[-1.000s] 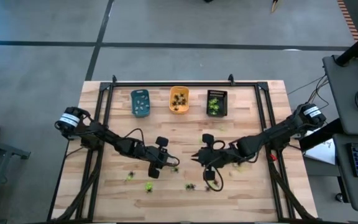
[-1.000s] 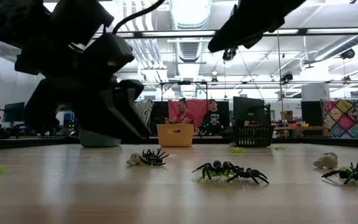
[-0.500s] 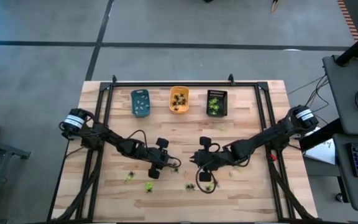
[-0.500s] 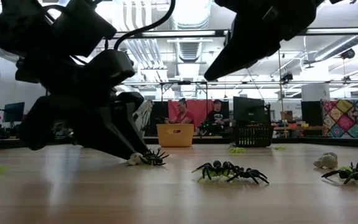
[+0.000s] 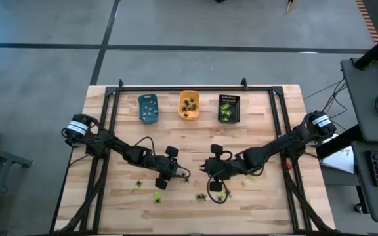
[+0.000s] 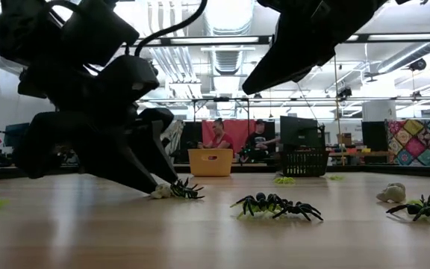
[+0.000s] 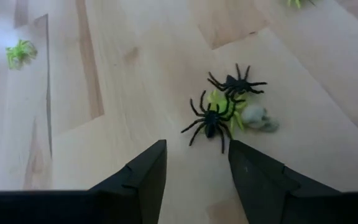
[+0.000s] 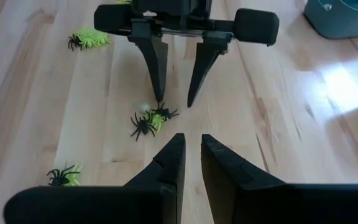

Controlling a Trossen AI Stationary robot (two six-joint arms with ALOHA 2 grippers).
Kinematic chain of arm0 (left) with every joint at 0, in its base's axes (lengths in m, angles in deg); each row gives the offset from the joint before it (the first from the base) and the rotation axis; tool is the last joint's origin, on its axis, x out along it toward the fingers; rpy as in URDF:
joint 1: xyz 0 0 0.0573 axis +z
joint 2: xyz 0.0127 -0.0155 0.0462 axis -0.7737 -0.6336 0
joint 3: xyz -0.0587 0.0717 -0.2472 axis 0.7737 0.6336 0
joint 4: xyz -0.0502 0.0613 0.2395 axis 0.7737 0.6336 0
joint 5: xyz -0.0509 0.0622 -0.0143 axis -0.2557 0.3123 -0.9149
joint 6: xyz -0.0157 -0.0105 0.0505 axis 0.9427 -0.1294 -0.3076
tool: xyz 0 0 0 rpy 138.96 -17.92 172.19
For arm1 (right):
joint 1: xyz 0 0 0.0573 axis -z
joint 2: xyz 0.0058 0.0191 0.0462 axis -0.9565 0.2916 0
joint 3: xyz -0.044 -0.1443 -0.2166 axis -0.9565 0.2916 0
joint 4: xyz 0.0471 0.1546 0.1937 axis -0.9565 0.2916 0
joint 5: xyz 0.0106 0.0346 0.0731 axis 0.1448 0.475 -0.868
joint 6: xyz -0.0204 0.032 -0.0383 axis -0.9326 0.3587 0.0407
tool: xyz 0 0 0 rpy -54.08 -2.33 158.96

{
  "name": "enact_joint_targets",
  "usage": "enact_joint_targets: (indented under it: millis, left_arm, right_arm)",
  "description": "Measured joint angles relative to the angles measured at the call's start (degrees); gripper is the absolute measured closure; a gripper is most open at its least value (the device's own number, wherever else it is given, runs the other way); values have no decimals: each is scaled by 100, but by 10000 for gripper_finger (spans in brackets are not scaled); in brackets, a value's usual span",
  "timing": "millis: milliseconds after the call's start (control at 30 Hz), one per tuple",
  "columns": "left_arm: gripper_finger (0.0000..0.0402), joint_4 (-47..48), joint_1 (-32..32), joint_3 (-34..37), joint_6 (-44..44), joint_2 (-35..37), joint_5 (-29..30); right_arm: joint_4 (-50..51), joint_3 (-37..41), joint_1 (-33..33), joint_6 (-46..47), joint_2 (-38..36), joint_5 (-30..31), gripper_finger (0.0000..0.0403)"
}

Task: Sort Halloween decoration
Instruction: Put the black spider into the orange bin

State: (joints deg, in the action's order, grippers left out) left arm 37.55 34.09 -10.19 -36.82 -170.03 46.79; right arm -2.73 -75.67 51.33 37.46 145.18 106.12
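Note:
The Halloween decoration lies scattered as tiny spidery figures on the wooden table [image 5: 254, 196]. One cluster [image 7: 229, 109] has two black figures on a yellow-green one, with a pale whitish one [image 7: 258, 118] beside it. My left gripper [image 7: 197, 168] slants down, open, its fingertips [image 8: 160, 99] at the table just short of this cluster [image 6: 178, 189]. My right gripper [image 8: 192, 155] hovers above the table facing the left one, its fingers close together with only a narrow slit and nothing between them. Other figures lie in the blue [image 5: 147, 108], orange [image 5: 189, 105] and black [image 5: 229, 108] trays.
The three trays stand in a row at the table's far edge. More figures lie near the front edge [image 5: 156, 195], [image 5: 202, 195] and at the left [image 5: 136, 187]. In the low view, black figures [image 6: 275, 204], [image 6: 424, 208] lie nearby. People sit in the room behind.
My left gripper has tipped down until its fingertips reached the table by the cluster, and its fingers now stand wider apart. My right gripper has sunk a little toward the table and then kept still. The figures have not moved.

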Motion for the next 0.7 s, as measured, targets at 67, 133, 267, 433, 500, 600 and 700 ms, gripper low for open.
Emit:
enact_joint_targets:
  millis: [67, 133, 267, 433, 500, 600, 700]
  left_arm:
    - [242, 12, 0, 1, -66, 45, -3]
    - [242, 20, -3, -1, -85, 94, -3]
    - [243, 13, -26, -6, -133, 93, -42]
    - [260, -24, -28, -38, -123, -49, -165]
    - [268, -38, -34, -58, -114, -87, -168]
    - [279, -107, -36, -71, -111, -142, -171]
    - [286, -200, -37, -71, -106, -198, -169]
  right_arm:
    - [4, 0, 0, 1, 2, 0, 360]
    - [4, 0, 0, 32, 2, 2, 360]
    - [2, 0, 0, 60, 2, 4, 360]
    - [-38, 0, 0, 58, 2, 20, 360]
    - [-56, 0, 0, 58, 2, 20, 360]
    - [-127, 1, 0, 48, 4, 20, 360]
    - [-140, 2, 0, 45, 4, 20, 360]
